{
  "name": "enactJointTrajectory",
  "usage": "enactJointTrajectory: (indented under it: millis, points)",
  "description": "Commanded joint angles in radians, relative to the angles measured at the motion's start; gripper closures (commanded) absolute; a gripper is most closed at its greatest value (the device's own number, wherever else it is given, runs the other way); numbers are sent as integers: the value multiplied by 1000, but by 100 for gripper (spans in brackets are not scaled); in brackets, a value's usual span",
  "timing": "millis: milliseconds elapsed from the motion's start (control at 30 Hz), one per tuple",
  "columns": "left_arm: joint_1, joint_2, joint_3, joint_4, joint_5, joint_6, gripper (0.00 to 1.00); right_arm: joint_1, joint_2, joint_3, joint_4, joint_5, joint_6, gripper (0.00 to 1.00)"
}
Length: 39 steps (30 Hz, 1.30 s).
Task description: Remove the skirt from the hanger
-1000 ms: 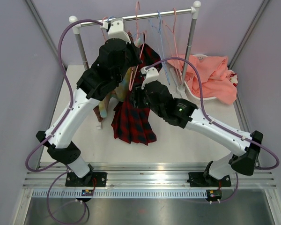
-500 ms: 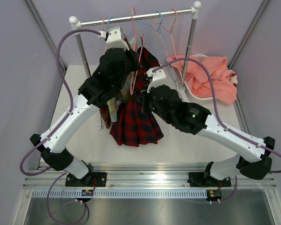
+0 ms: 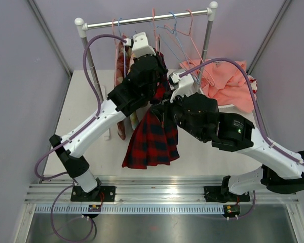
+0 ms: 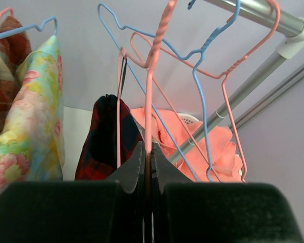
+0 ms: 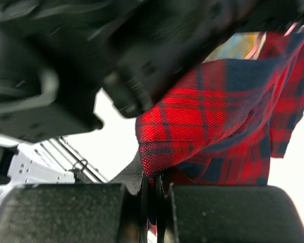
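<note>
The skirt (image 3: 152,136) is red and dark-blue plaid and hangs in the air above the table, between the two arms. In the left wrist view my left gripper (image 4: 148,152) is shut on the stem of a pink hanger (image 4: 151,101); a dark fold of the skirt (image 4: 104,136) hangs on that hanger just left of the jaws. In the right wrist view my right gripper (image 5: 153,183) is shut on a fold of the plaid skirt (image 5: 202,111). In the top view both grippers are hidden under the arms.
A clothes rail (image 3: 142,19) stands at the back with several pink and blue hangers (image 3: 175,35), a floral garment (image 4: 35,111) and a brown plaid one (image 4: 5,91). A white basket (image 3: 213,105) with orange-pink cloth (image 3: 228,81) sits at the right.
Both arms have moved right and forward with the skirt; the skirt now hangs further right and lower towards the front. The left arm reaches further right under the rail.
</note>
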<state>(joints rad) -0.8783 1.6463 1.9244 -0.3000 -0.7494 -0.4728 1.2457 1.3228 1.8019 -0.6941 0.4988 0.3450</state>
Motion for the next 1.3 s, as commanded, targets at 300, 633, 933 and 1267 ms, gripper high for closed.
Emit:
enactJointTrajectory:
  millis: [300, 633, 933, 1267]
  points:
    - [-1, 90, 264, 141, -143, 189, 100, 90, -128, -36, -25, 38, 69, 100]
    - [-10, -137, 240, -224, 81, 186, 100, 90, -97, -141, 36, 164, -12, 100]
    - [-13, -263, 252, -595, 341, 36, 100, 38, -2, -87, 120, 265, -139, 100]
    - [-36, -329, 211, -1108, 453, -193, 100, -239, 118, 16, 151, 136, -208, 100]
